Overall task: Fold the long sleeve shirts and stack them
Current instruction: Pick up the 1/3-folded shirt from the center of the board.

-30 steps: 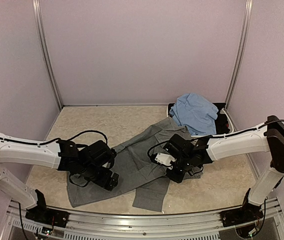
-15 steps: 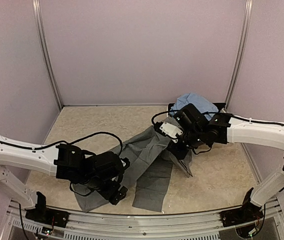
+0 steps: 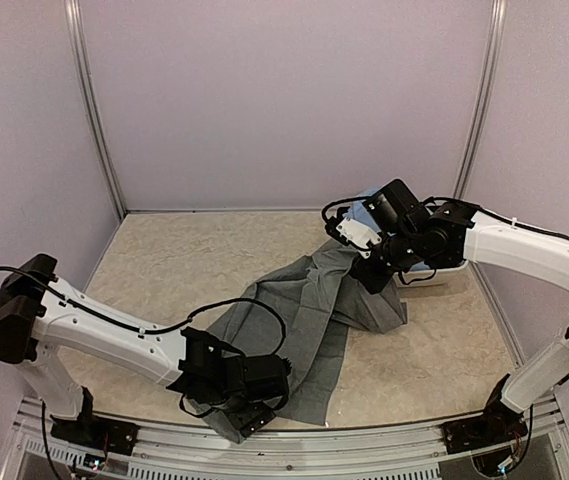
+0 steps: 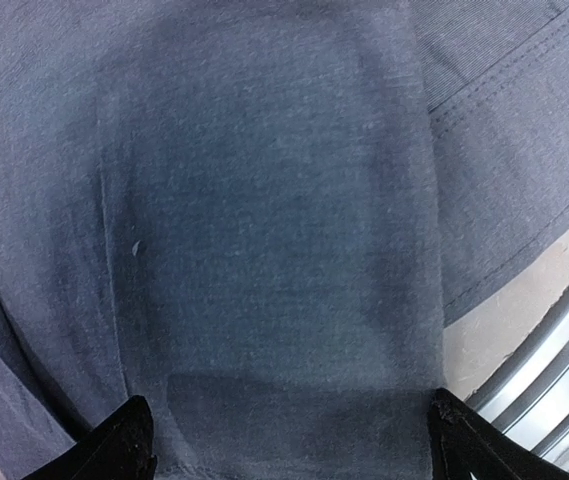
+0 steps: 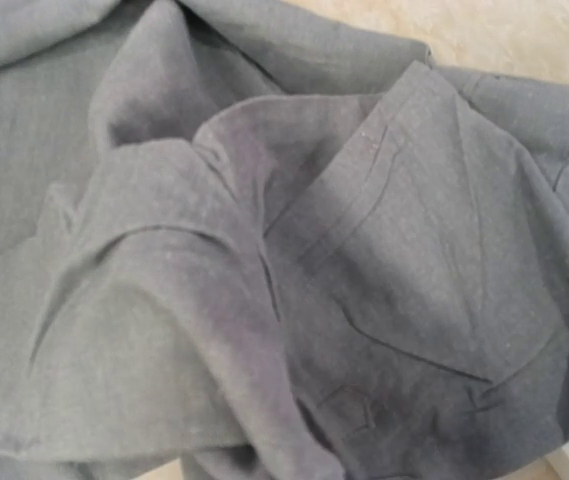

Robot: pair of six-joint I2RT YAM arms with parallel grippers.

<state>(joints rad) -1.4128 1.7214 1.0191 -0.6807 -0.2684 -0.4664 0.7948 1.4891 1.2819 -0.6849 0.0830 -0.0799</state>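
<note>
Straightening the slate grey cloth shirt (image 3: 294, 320): right tool (image 3: 373, 279) pinches its far end, left tool (image 4: 289, 445), spread over the near hem, must clamp next

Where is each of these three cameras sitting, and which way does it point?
Top external: high behind the robot, looking down at the table; left arm and right arm show.
Left wrist: on the left arm, looking closely down at the grey shirt; its two fingertips show.
Right wrist: on the right arm, facing rumpled grey cloth; no fingers show.
Shared: all see the grey shirt.
</note>
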